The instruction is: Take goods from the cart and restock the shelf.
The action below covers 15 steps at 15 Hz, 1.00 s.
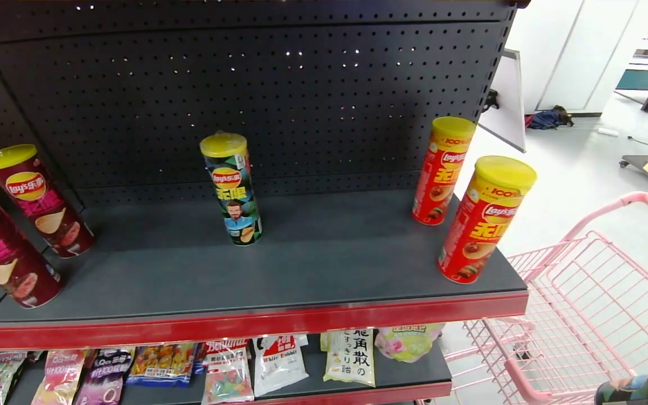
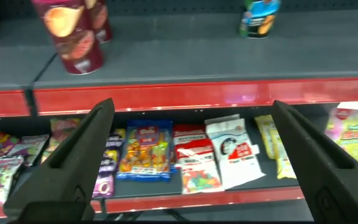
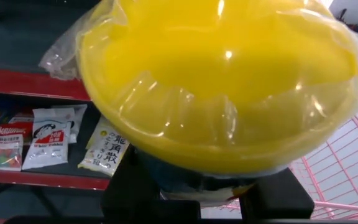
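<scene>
restock under way: the right gripper [image 3: 207, 198] is clamped on a can [image 3: 222, 81], its yellow lid under film wrap and close to the wrist cam. in the head view a patterned end at the lower right corner, by the pink cart [image 1: 583, 315], is prob. that same can. so it sits low and right of the shelf [image 1: 324, 270], not yet over the board; its tilt is hard to tell. the left gripper [image 2: 191, 107] hangs w/ fingers spread wide & nothing btwn them, facing the shelf's red front edge and the snack bags [image 2: 185, 155] on the tier below.

on the shelf, all upright: two maroon cans [image 1: 31, 202] at far left, one blue can [image 1: 233, 188] at ctr, two red cans [image 1: 484, 219] at right, the nearer one close to the front right corner. wide bare stretches lie either side of the blue can.

step in hand, as judged: carry phase. the pick looks done, placement pending. the held can's pattern resembles the blue can's, so a spot beside that one seems the likely target. next move calls for raising the can above the red edge, swinging it left past the red cans w/o clipping them, getting it base down, & setting it flat before letting go. risk: tall narrow cans tip easily.
</scene>
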Available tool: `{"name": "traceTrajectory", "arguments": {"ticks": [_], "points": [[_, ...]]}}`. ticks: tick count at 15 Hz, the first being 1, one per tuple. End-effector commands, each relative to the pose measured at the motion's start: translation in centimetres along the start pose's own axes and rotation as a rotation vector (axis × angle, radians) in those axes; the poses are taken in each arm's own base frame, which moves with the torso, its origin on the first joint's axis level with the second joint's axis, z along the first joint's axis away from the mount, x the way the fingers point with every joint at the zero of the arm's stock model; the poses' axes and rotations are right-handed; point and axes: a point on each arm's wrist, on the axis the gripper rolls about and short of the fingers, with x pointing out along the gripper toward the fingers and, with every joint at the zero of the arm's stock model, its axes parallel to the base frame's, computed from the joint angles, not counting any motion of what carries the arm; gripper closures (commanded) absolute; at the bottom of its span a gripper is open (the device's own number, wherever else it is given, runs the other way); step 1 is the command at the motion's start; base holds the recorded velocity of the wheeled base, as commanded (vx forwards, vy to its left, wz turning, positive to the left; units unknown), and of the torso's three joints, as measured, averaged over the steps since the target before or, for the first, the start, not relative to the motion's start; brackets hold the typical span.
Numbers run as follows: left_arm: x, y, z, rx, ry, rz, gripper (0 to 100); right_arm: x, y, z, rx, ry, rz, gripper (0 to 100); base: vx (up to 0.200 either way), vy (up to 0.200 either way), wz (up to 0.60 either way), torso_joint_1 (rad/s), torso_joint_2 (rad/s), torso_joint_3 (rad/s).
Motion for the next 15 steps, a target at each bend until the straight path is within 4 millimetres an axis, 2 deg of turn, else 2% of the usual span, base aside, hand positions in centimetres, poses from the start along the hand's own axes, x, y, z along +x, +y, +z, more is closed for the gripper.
{"name": "traceTrajectory", "arguments": {"ticks": [1,9,13,15], "points": [[0.0,0.0,0.0,0.0,0.001,0.001,0,-0.2,0.0,-0.2,-0.001,-0.014,-0.002,100,0.0,0.2,0.0,0.002,0.01,0.012],[0.0,0.0,0.0,0.0,0.001,0.001,0,-0.2,0.1,-0.3,-0.002,-0.012,0.008,100,0.0,0.2,0.0,0.001,0.0,0.004],[0.0,0.0,0.0,0.002,0.001,0.001,0,-0.4,0.2,-1.2,-0.002,-0.014,0.007,100,0.0,0.0,0.0,0.0,0.0,0.0],[0.0,0.0,0.0,0.002,0.001,0.001,0,-0.4,0.2,-1.4,-0.002,-0.017,0.007,100,0.2,0.0,0.0,0.01,0.0,0.002]]}}
